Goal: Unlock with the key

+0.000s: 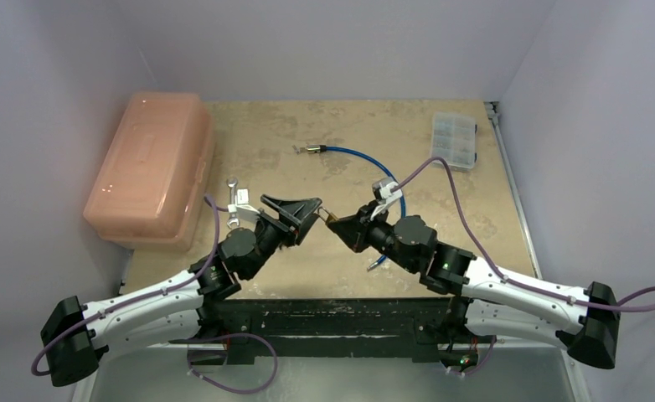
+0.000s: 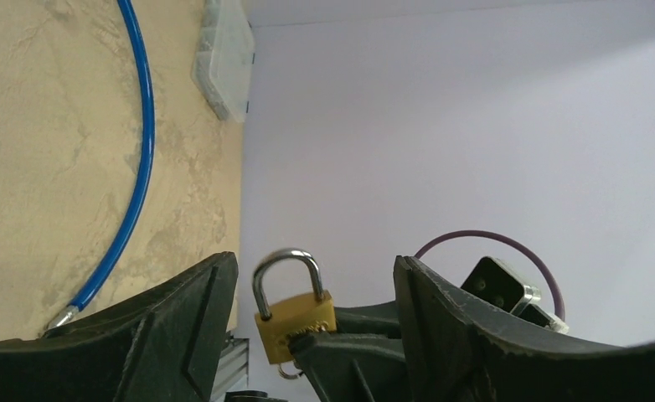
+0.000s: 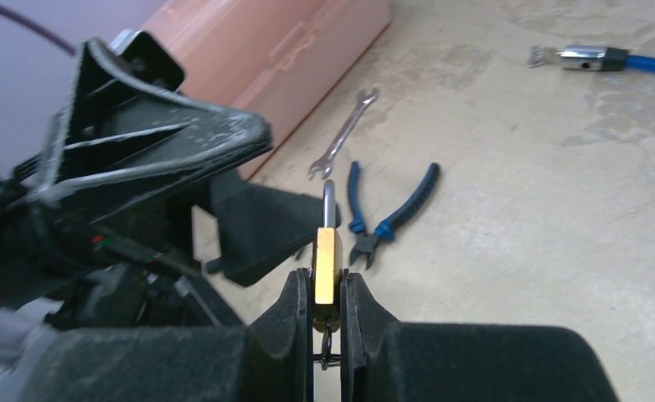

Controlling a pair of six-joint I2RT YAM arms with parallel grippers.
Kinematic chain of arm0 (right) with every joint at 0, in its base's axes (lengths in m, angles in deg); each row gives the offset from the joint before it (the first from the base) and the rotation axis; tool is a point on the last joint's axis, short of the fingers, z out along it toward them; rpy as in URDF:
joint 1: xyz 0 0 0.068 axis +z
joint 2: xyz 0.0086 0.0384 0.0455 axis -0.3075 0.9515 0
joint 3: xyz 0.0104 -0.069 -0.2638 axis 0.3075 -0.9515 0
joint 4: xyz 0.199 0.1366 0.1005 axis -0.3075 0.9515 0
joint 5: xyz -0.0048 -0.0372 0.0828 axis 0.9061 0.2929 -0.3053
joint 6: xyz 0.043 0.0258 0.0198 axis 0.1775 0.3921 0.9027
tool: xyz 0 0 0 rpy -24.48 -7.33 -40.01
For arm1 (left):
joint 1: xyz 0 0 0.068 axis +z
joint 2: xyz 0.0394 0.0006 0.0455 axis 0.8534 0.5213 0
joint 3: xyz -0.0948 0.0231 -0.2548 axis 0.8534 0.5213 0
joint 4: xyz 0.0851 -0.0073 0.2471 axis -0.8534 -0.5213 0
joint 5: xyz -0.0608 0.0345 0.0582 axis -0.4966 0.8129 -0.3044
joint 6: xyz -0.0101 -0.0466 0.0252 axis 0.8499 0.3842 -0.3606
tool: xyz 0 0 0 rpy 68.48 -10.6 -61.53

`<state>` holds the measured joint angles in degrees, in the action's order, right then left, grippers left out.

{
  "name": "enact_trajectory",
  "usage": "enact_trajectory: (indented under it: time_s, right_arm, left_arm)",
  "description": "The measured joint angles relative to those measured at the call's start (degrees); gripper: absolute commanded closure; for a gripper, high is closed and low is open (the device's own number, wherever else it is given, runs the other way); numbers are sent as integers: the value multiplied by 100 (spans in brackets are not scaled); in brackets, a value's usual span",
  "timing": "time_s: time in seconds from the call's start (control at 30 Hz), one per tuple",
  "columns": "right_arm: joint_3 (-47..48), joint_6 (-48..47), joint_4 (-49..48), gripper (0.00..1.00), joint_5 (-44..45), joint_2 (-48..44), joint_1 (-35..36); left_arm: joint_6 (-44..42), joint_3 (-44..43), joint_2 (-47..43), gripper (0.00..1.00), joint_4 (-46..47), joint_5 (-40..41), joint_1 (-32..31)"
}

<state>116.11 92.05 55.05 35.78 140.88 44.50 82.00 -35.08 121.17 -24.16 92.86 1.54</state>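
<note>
Overhead view looks down; wrist views share padlock (image 2: pixel 295 322).

The small brass padlock with steel shackle (image 3: pixel 327 264) sits clamped between the fingers of the right gripper (image 3: pixel 327 314), shackle pointing away from it. The left gripper (image 3: pixel 152 159) faces it from ahead-left, jaws spread wide. Ahead of the right gripper, blue-handled steel pliers (image 3: pixel 391 213) lie on the table. The silver open-end wrench (image 3: pixel 343 134) is just beyond them, the pink plastic lidded box (image 3: pixel 282 50) farther on, and the blue cable (image 3: pixel 642 63) far ahead-right.

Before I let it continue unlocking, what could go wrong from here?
The right gripper holds the padlock only by its lower half; a push from the open left gripper could twist it loose. The ring under the padlock sits between the right fingers, so reaching it risks a collision.
</note>
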Motion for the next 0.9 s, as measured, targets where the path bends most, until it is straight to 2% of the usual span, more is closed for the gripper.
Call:
enact_trajectory:
  time_s: [0.13,0.27,0.43,0.67,0.77,0.9]
  right_arm:
    - [-192,37,-92,100,-549,-363,-2]
    - [-240,66,-140,100,-916,-588,-2]
    - [-240,111,-229,100,-1110,-638,-7]
    - [-243,146,-229,100,-1141,-551,-11]
    - [-243,146,-229,100,-1134,-496,-11]
    - [-243,118,-199,100,-1093,-415,-11]
  left_arm:
    - [-374,254,-39,32,457,-28,0]
    - [-599,382,28,38,820,-140,0]
    - [-743,385,249,47,1231,-321,0]
    - [-780,385,452,54,1453,-479,0]
    - [-787,385,463,61,1436,-516,0]
    - [-848,299,463,74,1252,-511,0]
